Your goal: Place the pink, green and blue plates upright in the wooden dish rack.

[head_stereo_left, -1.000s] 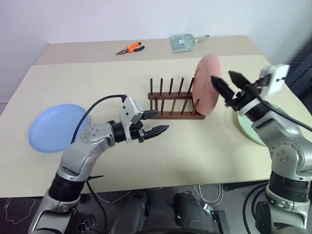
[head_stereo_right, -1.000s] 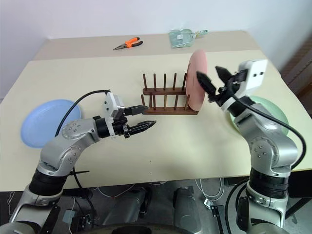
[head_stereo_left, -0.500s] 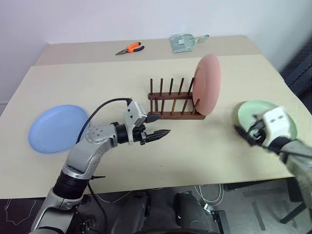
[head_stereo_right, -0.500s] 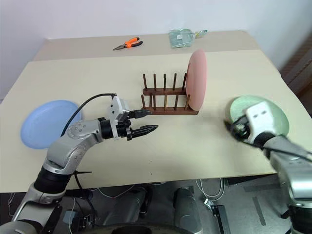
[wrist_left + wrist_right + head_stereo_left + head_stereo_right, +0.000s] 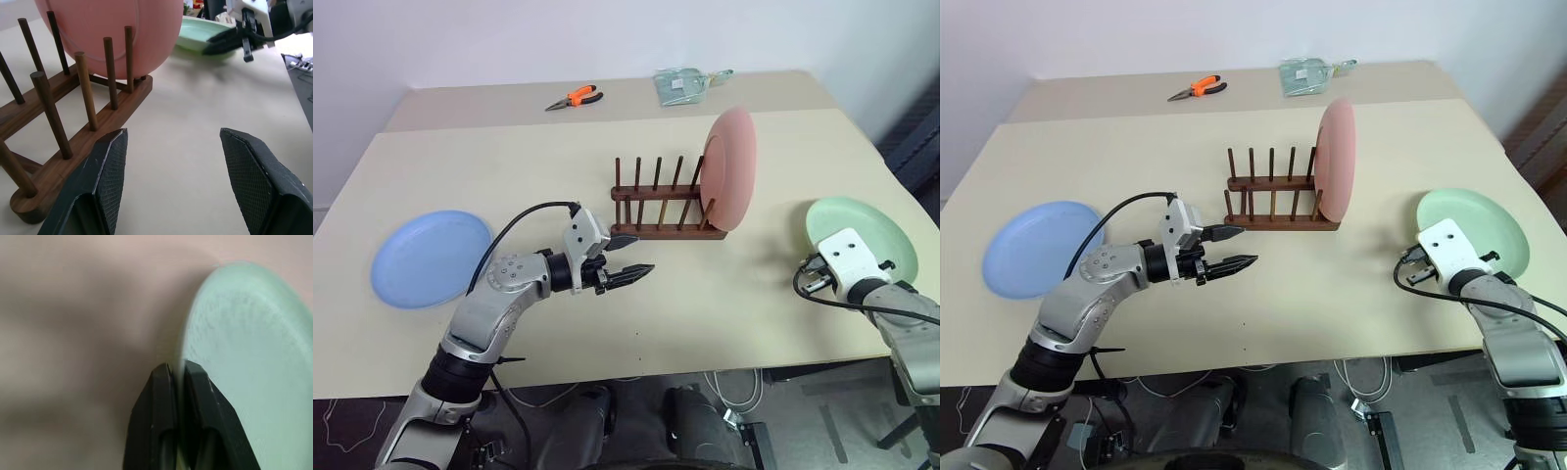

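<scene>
Right claw (image 5: pixel 177 374) is clamped on the near rim of the green plate (image 5: pixel 862 228), one finger over the rim and one under it. That plate lies tilted on the desk (image 5: pixel 724 294), at its right edge.

Left claw (image 5: pixel 628 252) has its jaws apart and holds nothing. It hovers low over the desk, pointing toward the wooden dish rack (image 5: pixel 661 201), which sits just ahead of its fingertips and slightly to the right.

Pink plate (image 5: pixel 729 168) stands upright in the rack's rightmost slot, at the end farthest from the left claw and between the two claws. Remaining pegs carry nothing.

Blue plate (image 5: pixel 431 257) lies flat on the desk, well to the left of the left claw, behind its elbow.

Far beyond both claws, at the back of the desk: orange-handled pliers (image 5: pixel 574 97) and a clear bag (image 5: pixel 683 84).
</scene>
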### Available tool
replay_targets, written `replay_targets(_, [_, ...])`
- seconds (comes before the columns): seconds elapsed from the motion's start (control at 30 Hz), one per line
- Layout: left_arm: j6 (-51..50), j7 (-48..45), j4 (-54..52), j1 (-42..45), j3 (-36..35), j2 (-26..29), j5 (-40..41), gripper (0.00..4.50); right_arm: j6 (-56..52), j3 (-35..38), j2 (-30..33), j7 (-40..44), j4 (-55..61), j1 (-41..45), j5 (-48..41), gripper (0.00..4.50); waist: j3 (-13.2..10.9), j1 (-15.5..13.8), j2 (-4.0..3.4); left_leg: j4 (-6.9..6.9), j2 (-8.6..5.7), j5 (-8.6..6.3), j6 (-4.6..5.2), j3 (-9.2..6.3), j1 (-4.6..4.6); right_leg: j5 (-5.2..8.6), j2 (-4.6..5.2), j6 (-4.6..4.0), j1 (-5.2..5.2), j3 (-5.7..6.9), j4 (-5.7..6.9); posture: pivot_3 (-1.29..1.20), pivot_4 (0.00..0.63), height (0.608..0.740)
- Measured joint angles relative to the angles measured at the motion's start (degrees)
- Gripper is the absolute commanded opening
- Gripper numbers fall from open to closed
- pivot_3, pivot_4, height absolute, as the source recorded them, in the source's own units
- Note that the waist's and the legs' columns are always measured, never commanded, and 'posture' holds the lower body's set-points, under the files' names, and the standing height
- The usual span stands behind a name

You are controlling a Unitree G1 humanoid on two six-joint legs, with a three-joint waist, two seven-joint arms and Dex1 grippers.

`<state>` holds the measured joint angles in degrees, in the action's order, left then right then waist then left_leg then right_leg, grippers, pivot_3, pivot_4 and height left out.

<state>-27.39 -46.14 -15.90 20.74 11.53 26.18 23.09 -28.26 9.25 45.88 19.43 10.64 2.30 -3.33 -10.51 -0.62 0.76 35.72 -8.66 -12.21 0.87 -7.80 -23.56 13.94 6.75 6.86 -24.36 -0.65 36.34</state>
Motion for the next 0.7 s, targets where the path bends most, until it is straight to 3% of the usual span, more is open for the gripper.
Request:
replay_targets(0.13, [0.8,0.1,0.0,-0.4,0.0,0.1,-0.5,3.08,5.2,5.1,-5.9,-2.4,1.1,10.5,-4.0,0.09,-0.1,0.1,-0.11,-0.01,0.03,0.00,0.00,0.02,0.00,-0.05,-0.06,0.00,-0.02,-0.03,0.00,0.00,0.150,0.720])
replay_targets(0.27, [2.0,0.1,1.4,-0.6,0.0,0.0,-1.6,3.08,4.2,12.6,-12.3,-3.2,8.1,22.9,-17.9,0.09,-0.1,-0.1,-0.11,-0.06,0.07,0.00,0.00,-0.02,0.00,-0.06,-0.08,0.02,-0.03,-0.01,-0.03,0.00,0.150,0.720])
replay_targets(0.4, [3.3,0.3,2.9,-0.7,-0.1,-0.3,-2.7,3.08,-4.0,16.2,-15.4,-3.6,15.1,31.6,-39.4,0.09,-0.1,-0.2,-0.10,-0.07,0.06,-0.02,0.04,-0.07,-0.04,-0.06,-0.07,0.01,0.00,0.02,-0.16,0.00,0.150,0.720])
replay_targets(0.57, [7.7,2.9,5.8,-1.7,-3.8,-1.0,-3.9,3.08,-10.6,11.3,-21.9,-9.5,20.4,37.5,-63.5,0.09,-0.1,0.6,-0.13,-0.15,0.14,-0.02,0.05,-0.06,-0.01,-0.10,-0.12,-0.06,-0.10,-0.04,-0.11,0.00,0.150,0.720])
replay_targets(0.7, [9.7,3.3,7.3,-4.4,-7.2,1.5,-5.0,3.08,-11.9,4.3,-28.3,-16.0,19.9,37.5,-67.7,0.09,-0.1,1.0,-0.17,-0.16,0.15,-0.01,0.03,-0.04,0.00,-0.12,-0.18,-0.11,-0.12,-0.06,-0.09,0.00,0.150,0.720])
